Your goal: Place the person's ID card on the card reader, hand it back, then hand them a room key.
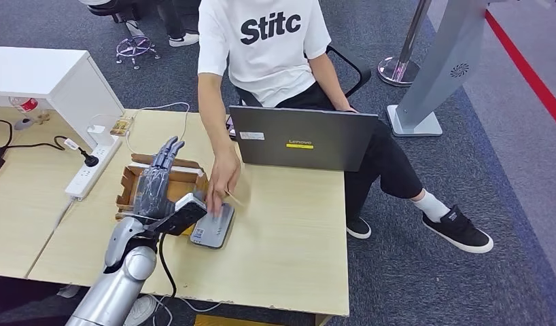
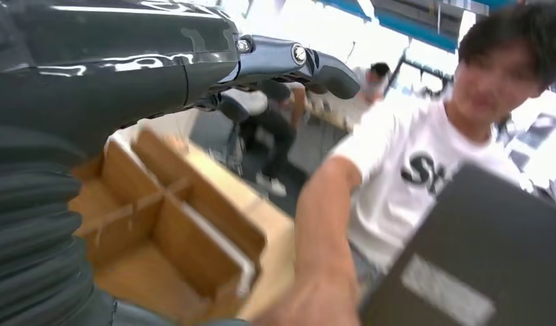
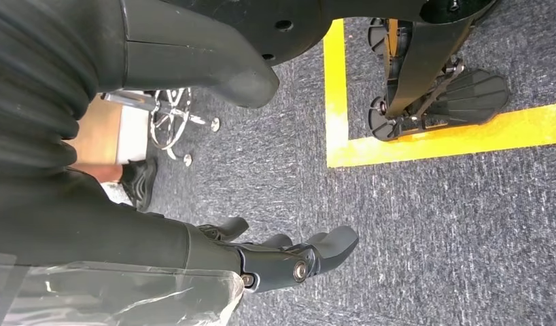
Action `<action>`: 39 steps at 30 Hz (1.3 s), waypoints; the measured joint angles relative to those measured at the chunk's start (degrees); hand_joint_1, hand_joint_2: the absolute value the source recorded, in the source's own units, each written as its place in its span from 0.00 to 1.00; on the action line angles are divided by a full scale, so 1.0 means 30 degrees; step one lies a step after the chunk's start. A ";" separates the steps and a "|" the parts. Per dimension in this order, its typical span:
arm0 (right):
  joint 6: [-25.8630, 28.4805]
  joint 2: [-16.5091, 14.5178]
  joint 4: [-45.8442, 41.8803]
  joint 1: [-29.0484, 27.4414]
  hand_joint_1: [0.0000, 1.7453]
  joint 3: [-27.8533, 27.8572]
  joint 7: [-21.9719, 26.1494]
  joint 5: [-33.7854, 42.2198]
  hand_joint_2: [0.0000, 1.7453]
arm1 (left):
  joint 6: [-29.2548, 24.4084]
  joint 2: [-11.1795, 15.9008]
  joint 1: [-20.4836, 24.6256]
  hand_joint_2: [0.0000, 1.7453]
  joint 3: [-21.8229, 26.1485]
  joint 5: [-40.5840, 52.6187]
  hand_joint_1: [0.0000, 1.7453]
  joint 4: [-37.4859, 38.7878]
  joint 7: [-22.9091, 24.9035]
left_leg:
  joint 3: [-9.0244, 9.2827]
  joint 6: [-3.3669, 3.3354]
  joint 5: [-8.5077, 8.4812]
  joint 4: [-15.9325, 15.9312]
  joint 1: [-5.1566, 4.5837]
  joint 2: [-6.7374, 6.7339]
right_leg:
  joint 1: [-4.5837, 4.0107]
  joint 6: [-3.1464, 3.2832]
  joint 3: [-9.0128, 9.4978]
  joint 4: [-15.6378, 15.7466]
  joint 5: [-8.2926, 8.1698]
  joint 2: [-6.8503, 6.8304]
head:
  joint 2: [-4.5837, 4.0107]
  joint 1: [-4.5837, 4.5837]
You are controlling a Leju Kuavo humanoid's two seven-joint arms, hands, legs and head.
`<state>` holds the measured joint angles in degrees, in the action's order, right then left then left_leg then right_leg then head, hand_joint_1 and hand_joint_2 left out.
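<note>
Flat grey card reader [image 1: 216, 227] under the person's hand [image 1: 221, 183].

Silver arm, dark hands, a black cable at the wrist

The left arm [image 1: 122, 272] is silver with rounded joint housings; a black box sits at its wrist and a black cable loops down from it. The left hand [image 1: 160, 173] has dark grey fingers and a grey ribbed cover. The right hand [image 3: 275, 261] is glossy black with round silver screws.

"Stitc" on T-shirt [image 1: 265, 41]; "Lenovo" on laptop [image 1: 302, 139]
</note>
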<state>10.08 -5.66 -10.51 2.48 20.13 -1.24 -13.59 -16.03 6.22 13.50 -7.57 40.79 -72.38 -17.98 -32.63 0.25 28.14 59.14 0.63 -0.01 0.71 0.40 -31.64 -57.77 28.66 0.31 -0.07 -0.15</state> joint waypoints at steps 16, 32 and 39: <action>0.0015 -0.0002 0.0000 -0.0032 0.00 0.0703 0.0239 0.0149 1.00 | 0.3484 0.0572 -0.2098 1.00 -0.1937 0.0789 0.00 -0.1760 0.1947 | -0.0003 0.0000 0.0002 -0.0005 0.0003 -0.0002 | -0.0002 0.0000 -0.0008 0.0000 0.0001 0.0002 | 0.0000 0.0000; 0.0211 -0.0109 0.0000 -0.0056 0.00 0.1361 0.0218 0.0279 1.00 | 0.2308 0.2829 -0.3555 1.00 -0.2299 0.5794 0.00 -0.3440 0.4135 | -0.0007 -0.0001 0.0002 -0.0007 0.0001 0.0000 | -0.0001 0.0001 -0.0006 0.0000 0.0005 -0.0002 | 0.0000 0.0000; 0.0211 -0.0120 0.0000 -0.0057 0.00 0.1483 0.0215 0.0244 1.00 | 0.3165 0.3631 -0.3812 1.00 -0.2299 0.6391 0.00 -0.3891 0.4998 | -0.0007 0.0000 0.0001 -0.0008 0.0002 0.0002 | -0.0002 0.0002 -0.0007 -0.0001 0.0006 -0.0005 | 0.0000 -0.0002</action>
<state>10.71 -6.02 -10.51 2.31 24.57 -0.60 -12.86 -6.54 17.12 2.07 -14.47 59.96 -84.06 -2.99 -32.65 0.24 28.15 59.11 0.64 0.00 0.70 0.40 -31.67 -57.77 28.68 0.30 -0.07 -0.16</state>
